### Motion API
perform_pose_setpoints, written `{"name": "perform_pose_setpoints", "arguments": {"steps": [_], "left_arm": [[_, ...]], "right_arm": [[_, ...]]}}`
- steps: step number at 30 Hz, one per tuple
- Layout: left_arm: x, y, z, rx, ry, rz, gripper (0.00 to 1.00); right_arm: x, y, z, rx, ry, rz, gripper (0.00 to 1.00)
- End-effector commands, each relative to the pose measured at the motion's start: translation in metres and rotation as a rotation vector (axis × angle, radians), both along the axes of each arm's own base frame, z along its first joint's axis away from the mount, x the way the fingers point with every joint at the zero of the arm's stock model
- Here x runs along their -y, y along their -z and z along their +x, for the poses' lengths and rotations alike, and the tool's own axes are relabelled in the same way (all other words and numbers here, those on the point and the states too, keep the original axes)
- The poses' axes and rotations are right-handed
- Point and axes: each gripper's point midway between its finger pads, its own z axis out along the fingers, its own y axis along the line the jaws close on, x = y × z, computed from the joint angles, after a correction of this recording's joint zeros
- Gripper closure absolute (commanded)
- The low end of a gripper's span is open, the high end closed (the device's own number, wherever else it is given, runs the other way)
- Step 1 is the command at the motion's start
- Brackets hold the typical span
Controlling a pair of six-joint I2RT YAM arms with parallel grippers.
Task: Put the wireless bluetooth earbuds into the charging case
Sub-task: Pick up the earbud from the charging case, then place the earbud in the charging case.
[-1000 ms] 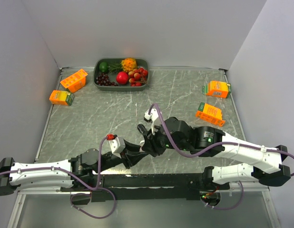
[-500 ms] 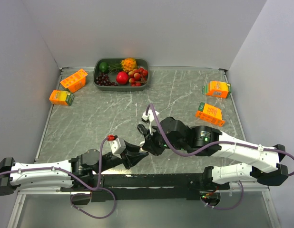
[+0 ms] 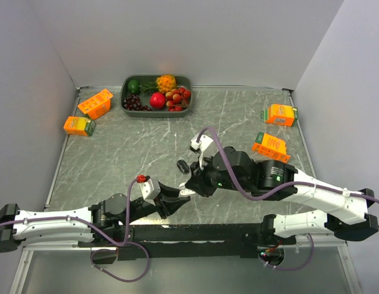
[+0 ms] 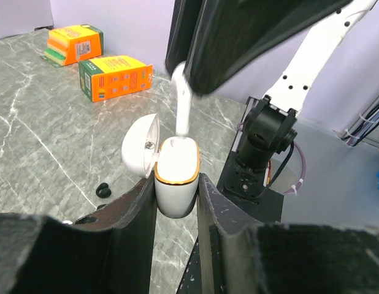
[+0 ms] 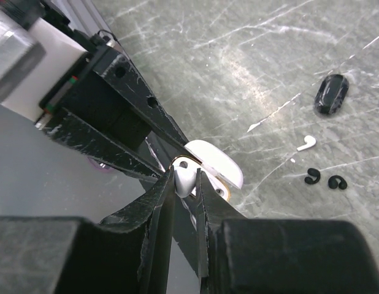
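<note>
Right gripper pinches a white earbud at the mouth of the open charging case, clamped in your left gripper. This looks like the insertion step itself, so next you should ease it straight down, then let go.

This is a robot lab's test cell. Plain pale panels wall in a grey marbled table on its left, far and right sides. Two cabled arms are bolted to a black rail at the near edge. Props lie about: a fruit tray at the far side, and orange cartons to left and right.
</note>
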Motion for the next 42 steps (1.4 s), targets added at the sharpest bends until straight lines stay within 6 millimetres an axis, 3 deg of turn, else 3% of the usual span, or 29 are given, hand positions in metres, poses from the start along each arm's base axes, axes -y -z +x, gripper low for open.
{"name": "perform_pose_setpoints", "arguments": {"steps": [1,11,16,25,42], "left_arm": [[-0.003,-0.015,-0.001,0.018,-0.002,-0.062,0.99],[-0.013,-0.014,-0.009,0.201,0.026,-0.098,0.99],[-0.02,-0.01,-0.004,0.26,-0.014,-0.099,0.99],[-0.017,-0.013,-0.004,0.247,-0.013,-0.109,0.99],[-0.018,-0.014,-0.002,0.188,-0.022,-0.111,0.99]], "right_arm": [[0.013,-0.027,0.004,0.047,0.027,0.053,1.0],[0.028,-0.031,-0.006,0.065,-0.011,0.129,1.0],[0.029,-0.018,-0.012,0.065,-0.053,0.116,1.0],[0.017,0.002,-0.013,0.045,-0.078,0.076,1.0],[0.006,0.013,-0.002,0.021,0.004,0.041,1.0]]}}
